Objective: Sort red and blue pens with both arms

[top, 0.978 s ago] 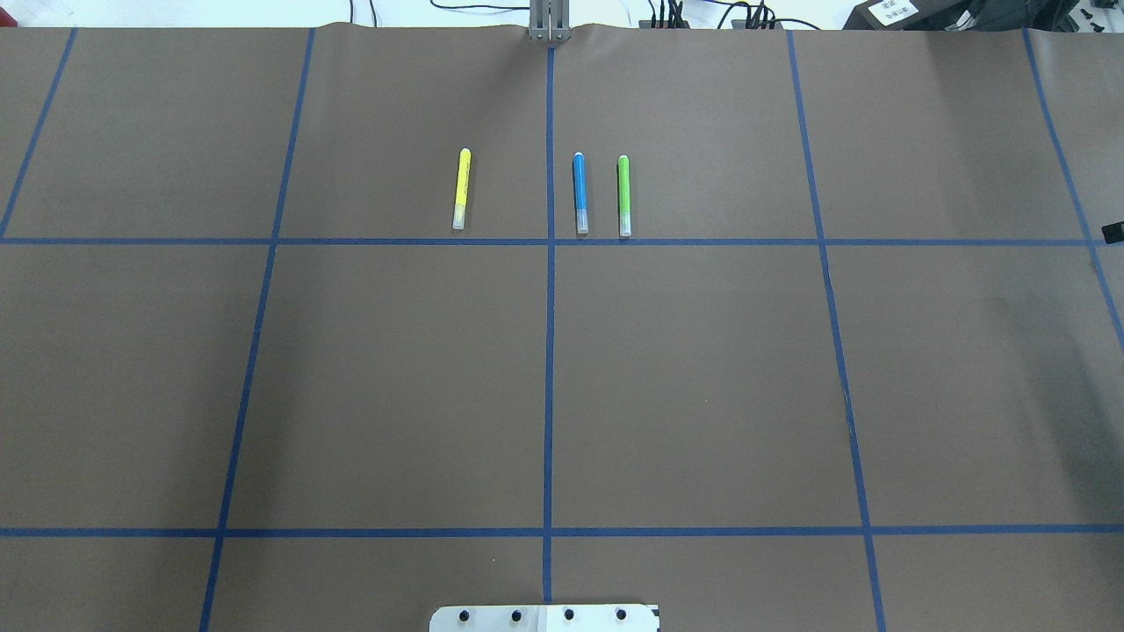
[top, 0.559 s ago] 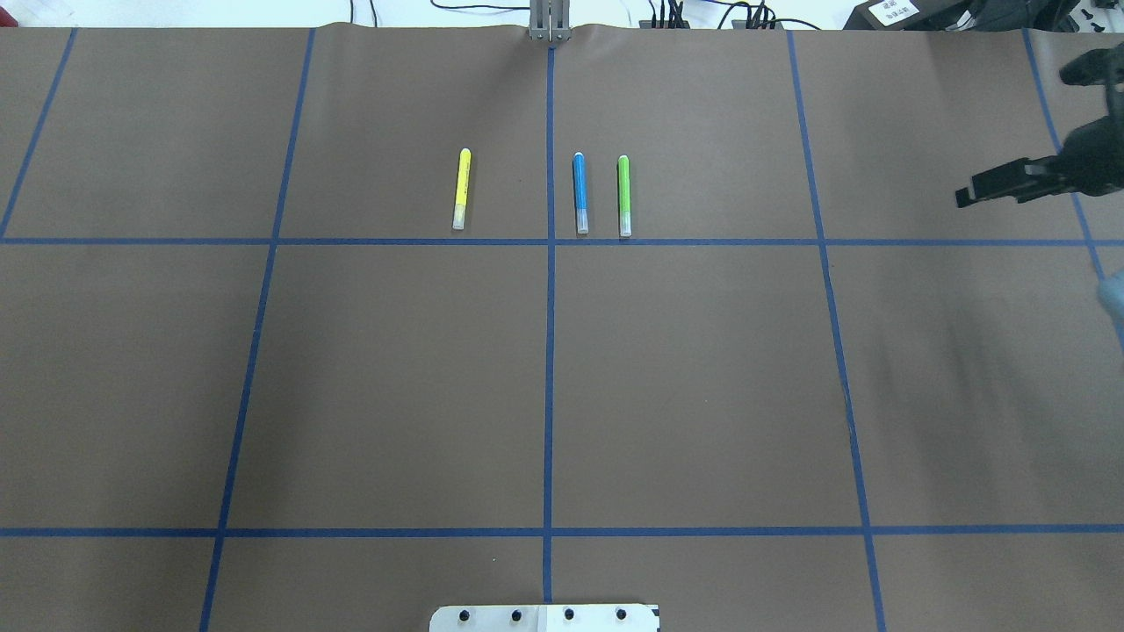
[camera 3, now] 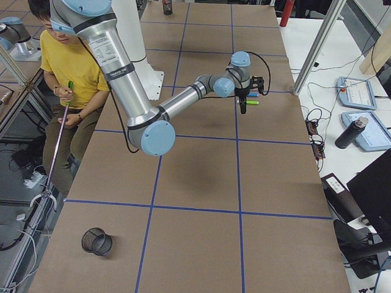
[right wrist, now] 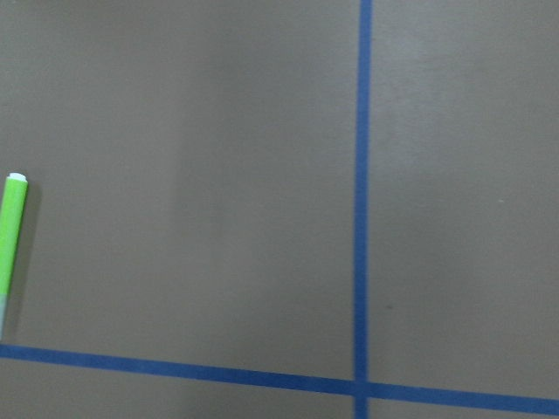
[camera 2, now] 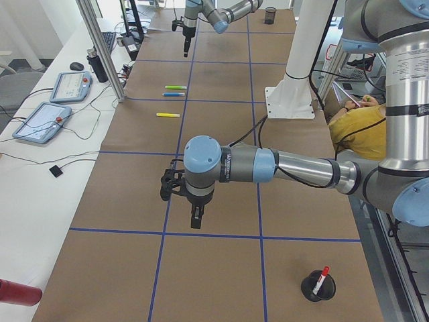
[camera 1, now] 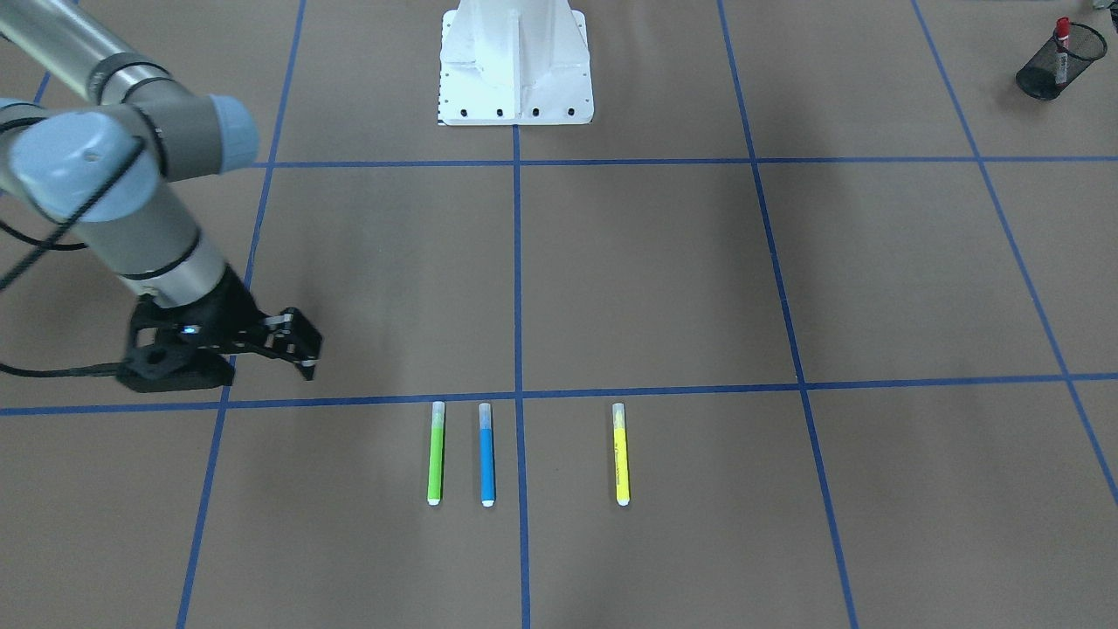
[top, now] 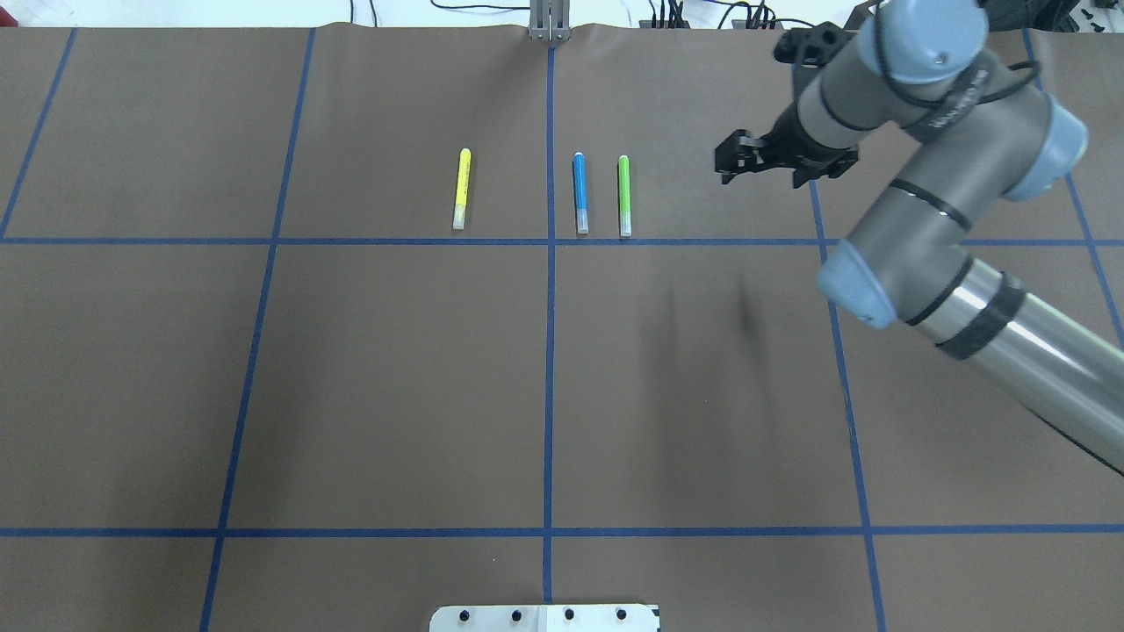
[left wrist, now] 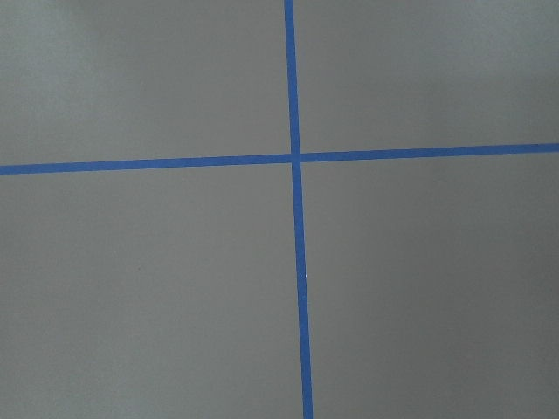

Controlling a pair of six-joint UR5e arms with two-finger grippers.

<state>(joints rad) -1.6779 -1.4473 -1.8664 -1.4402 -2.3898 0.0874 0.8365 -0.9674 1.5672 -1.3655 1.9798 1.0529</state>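
Tool on right arm (top: 724, 162): fingers apart, empty, near slim lime-green pen (top: 624, 195). Left tool (camera 2: 195, 220): opening impossible to tell. Slim sky-blue pen (top: 580, 193) flat on matte brown tabletop (top: 395, 377); red-capped white marker (camera 1: 1061, 39) in black mesh cup (camera 1: 1039, 80).

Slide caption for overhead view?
Black right gripper hovers near slim lime-green pen, sky-blue pen and yellow pen on brown table.

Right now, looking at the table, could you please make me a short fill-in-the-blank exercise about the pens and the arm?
1. The pen lying between the yellow pen and the green pen is ___.
2. The black mesh cup holds a marker with a ___ cap.
3. The right end effector is nearest the ___ pen.
Missing words: blue, red, green.
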